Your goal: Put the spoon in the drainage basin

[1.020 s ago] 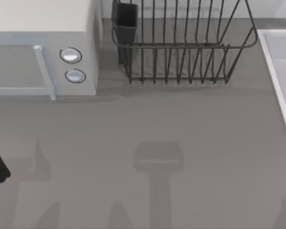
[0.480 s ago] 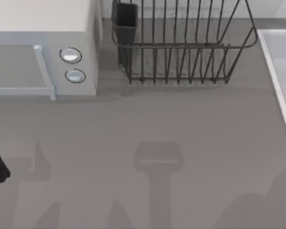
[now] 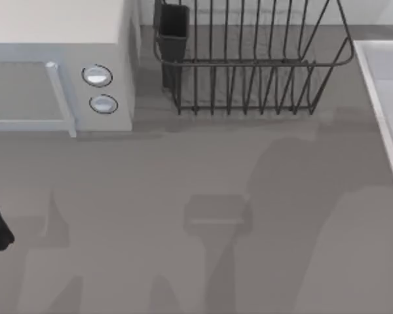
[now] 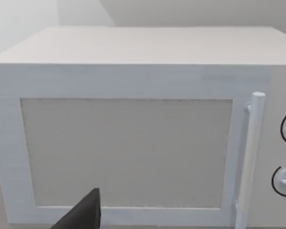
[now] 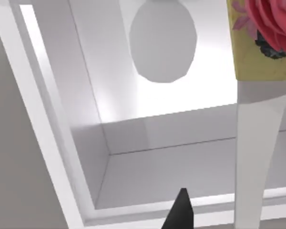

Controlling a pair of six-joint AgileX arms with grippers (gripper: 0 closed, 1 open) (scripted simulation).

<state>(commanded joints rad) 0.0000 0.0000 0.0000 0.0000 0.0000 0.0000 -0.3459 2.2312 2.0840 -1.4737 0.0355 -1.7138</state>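
You are looking at a boxy white microwave [image 3: 59,65] beside the wire drainage basin [image 3: 249,62]. The right wrist view is showing the spoon [image 5: 260,95], its yellow handle rose-patterned, over a glossy white sink [image 5: 148,162]. The right gripper is holding the spoon; I cannot tell the left gripper's state.

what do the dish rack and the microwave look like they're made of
The dish rack looks like thin dark metal wire, possibly coated: slim bars with open gaps and a matte black look. The microwave looks like painted metal or plastic: flat, pale, matte panels without reflections, with a grey door window and a smooth pale bar handle. The render leaves the exact material open.
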